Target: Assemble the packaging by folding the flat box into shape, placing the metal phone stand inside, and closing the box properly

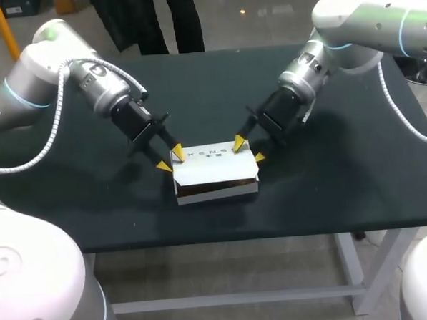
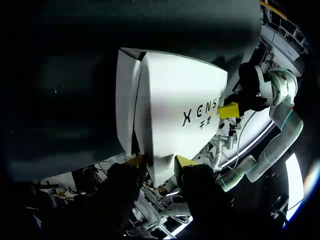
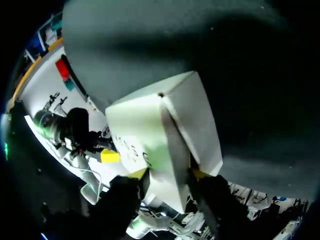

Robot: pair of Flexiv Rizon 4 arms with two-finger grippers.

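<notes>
A white box (image 1: 214,171) with dark print on its lid lies near the table's front middle. A dark strip shows along its front face under the lid. My left gripper (image 1: 170,159) sits at the box's left end. In the left wrist view the box (image 2: 175,100) narrows to an end held between both fingers of this gripper (image 2: 160,162). My right gripper (image 1: 249,149) straddles the box's right end. In its own view the box (image 3: 145,130) lies between the parted fingers of the right gripper (image 3: 169,174). No phone stand shows.
The dark table (image 1: 343,182) is bare around the box. Its front edge runs just below the box, and both arms slope down from the back corners.
</notes>
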